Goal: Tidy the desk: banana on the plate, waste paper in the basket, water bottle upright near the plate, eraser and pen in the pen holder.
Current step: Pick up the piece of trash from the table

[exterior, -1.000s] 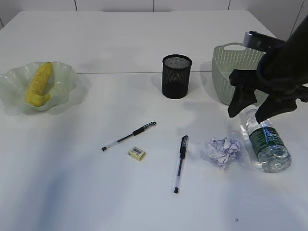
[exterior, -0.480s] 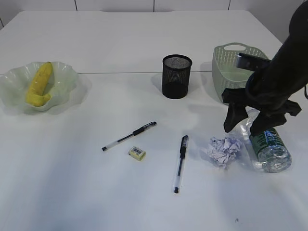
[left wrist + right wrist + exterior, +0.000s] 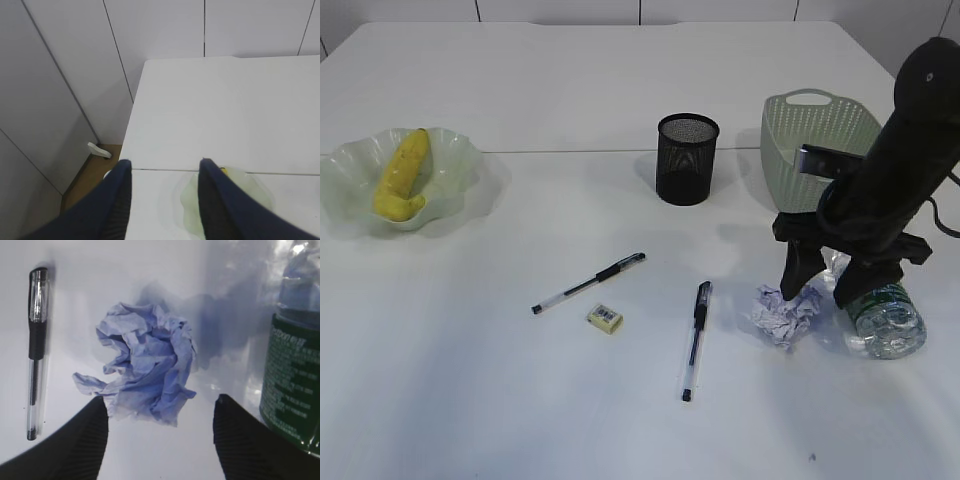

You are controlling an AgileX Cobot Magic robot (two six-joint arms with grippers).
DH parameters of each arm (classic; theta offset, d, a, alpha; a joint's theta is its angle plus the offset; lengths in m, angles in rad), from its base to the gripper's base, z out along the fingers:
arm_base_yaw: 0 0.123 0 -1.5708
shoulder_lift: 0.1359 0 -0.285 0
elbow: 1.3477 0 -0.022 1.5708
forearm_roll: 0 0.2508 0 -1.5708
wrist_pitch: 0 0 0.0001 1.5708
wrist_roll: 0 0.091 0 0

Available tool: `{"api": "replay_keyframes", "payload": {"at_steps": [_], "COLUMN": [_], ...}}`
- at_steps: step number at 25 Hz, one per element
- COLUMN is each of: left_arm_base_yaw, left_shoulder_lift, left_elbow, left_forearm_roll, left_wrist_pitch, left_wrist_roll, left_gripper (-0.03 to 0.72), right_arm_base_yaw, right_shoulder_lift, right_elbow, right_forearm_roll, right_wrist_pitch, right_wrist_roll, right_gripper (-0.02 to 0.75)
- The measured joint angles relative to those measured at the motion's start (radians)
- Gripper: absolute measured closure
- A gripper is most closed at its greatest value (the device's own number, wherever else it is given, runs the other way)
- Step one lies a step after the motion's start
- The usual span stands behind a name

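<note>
We see the right gripper (image 3: 825,287) spread wide over the waste paper (image 3: 785,313), gripping nothing. The water bottle (image 3: 880,312) lies at its three o'clock. The left gripper (image 3: 165,170) stands partly open and empty.

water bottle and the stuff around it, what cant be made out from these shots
- Water bottle: exterior view, cap and neck hidden behind the right gripper; right wrist view, cut off by the right edge, so only part of the green label shows.
- Waste paper: whether the open jaws touch it cannot be told.
- Basket: inside hidden by its near wall and the arm.
- Eraser: label too small to read.
</note>
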Motion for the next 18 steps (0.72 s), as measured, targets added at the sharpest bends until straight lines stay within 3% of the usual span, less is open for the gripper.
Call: {"api": "replay_keyframes", "payload": {"at_steps": [18], "left_arm_base_yaw": [-0.001], "left_shoulder_lift": [0.0], "left_elbow": [0.0], "left_forearm_roll": [-0.017], "left_wrist_pitch": [0.0], "left_wrist_roll": [0.0], "left_gripper": [0.384], "right_arm_base_yaw": [0.0], "right_shoulder_lift": [0.037], "right_elbow": [-0.002], "right_forearm_roll": [0.083], "right_wrist_pitch": [-0.051], "right_wrist_roll": [-0.031], "right_gripper": [0.244]}}
